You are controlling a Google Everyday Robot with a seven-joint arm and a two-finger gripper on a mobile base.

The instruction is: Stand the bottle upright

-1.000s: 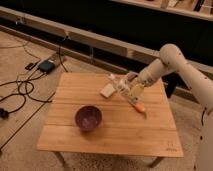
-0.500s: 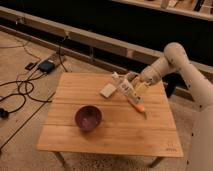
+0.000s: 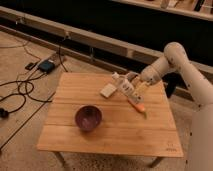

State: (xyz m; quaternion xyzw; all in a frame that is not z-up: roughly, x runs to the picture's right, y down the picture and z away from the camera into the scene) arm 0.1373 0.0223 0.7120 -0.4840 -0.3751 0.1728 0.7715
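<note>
The bottle (image 3: pixel 121 84) is slim and whitish with a pale label. It lies tilted over the right middle of the wooden table (image 3: pixel 110 135), with its upper end pointing to the far left. My gripper (image 3: pixel 132 85) comes in from the right on the white arm and is shut on the bottle around its middle. The bottle's lower end is well above the table, in the picture beside the orange carrot-like object (image 3: pixel 137 105).
A flat white block (image 3: pixel 107 91) lies just left of the bottle. A purple bowl (image 3: pixel 88 118) stands at the table's front left. Cables and a small box (image 3: pixel 46 66) lie on the floor to the left. A dark ledge runs behind the table.
The arm's elbow has pulled back to the right and slightly up. The bottle has shifted a little with the gripper and stays tilted.
</note>
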